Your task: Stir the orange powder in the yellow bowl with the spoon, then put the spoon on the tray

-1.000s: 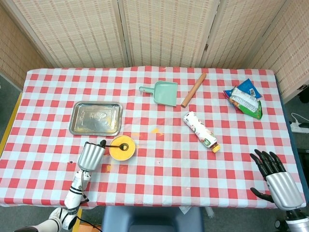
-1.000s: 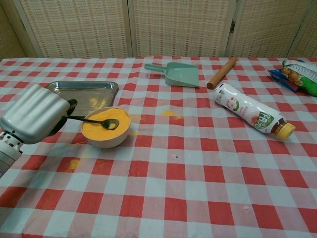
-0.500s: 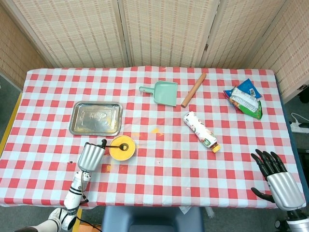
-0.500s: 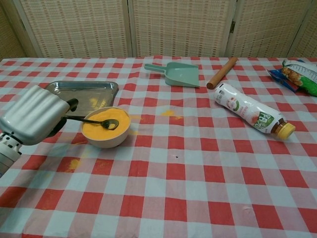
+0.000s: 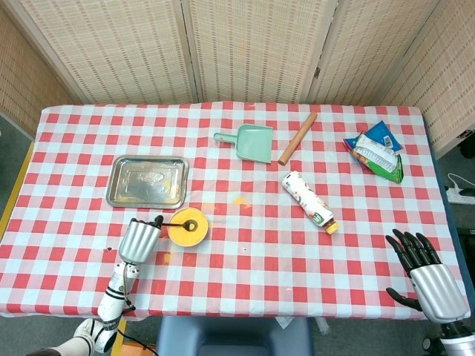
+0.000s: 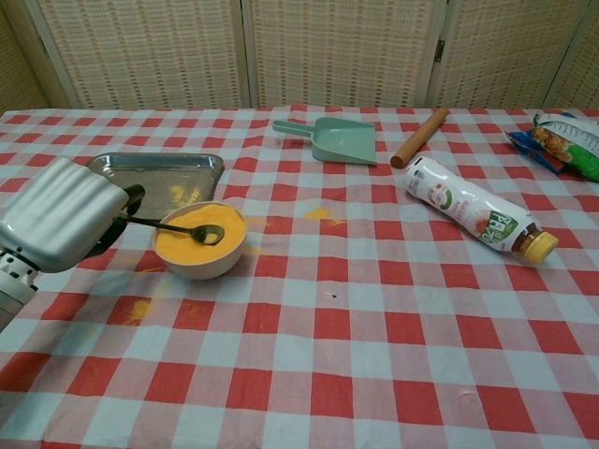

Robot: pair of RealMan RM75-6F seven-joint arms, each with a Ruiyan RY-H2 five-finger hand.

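In the head view, your left hand [image 5: 139, 240] grasps the spoon [image 5: 178, 224] by its handle, its head lying in the yellow bowl [image 5: 187, 228] just below the tray [image 5: 147, 182] on the table [image 5: 245, 267]. Your right hand [image 5: 424, 273] sits at the table's near right corner, fingers spread, holding nothing. In the chest view, the left hand [image 6: 62, 215] holds the spoon [image 6: 187, 227] with its head resting on the orange powder [image 6: 199, 240]; the right hand is out of frame.
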